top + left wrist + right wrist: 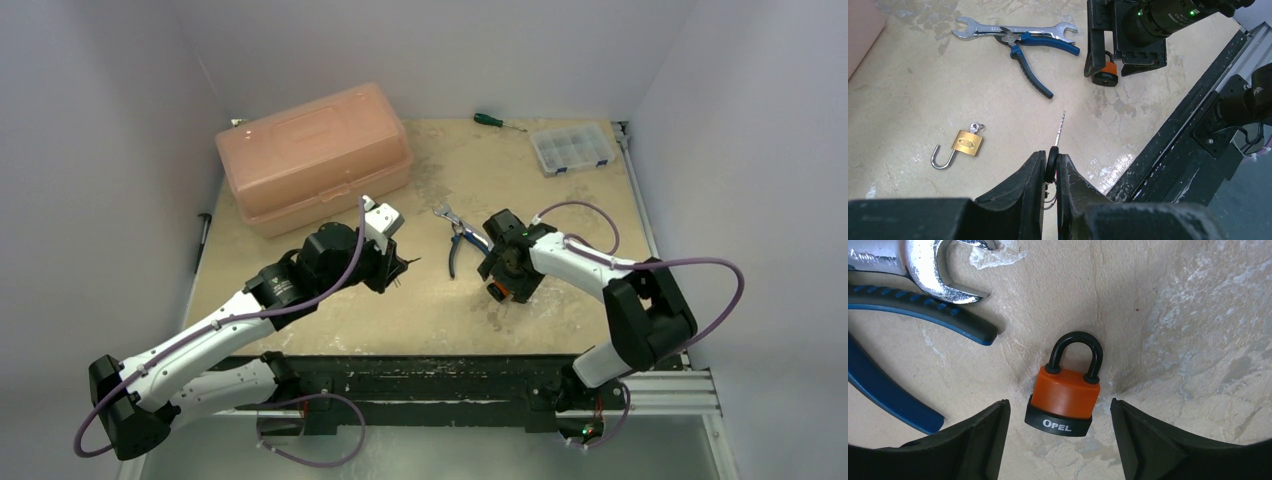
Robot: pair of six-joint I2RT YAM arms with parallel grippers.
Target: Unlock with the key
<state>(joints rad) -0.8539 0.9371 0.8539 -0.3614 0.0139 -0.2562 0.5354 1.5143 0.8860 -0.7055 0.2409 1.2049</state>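
An orange padlock (1064, 400) with a black base marked OPEL and a closed black shackle lies on the table. My right gripper (1058, 402) is open, with one finger on each side of the padlock and not touching it. It also shows in the left wrist view (1106, 75) and the top view (497, 291). My left gripper (1050, 162) is shut on the black head of a key (1059, 131). The thin blade points out towards the orange padlock, well short of it. In the top view the left gripper (397, 268) is left of the right gripper (505, 272).
A brass padlock (967, 143) with its shackle open and a key in it lies left of my left gripper. Blue-handled pliers (1034, 62) lie across a wrench (1013, 31). A pink toolbox (312, 155), a screwdriver (497, 121) and a clear organiser box (572, 148) sit at the back.
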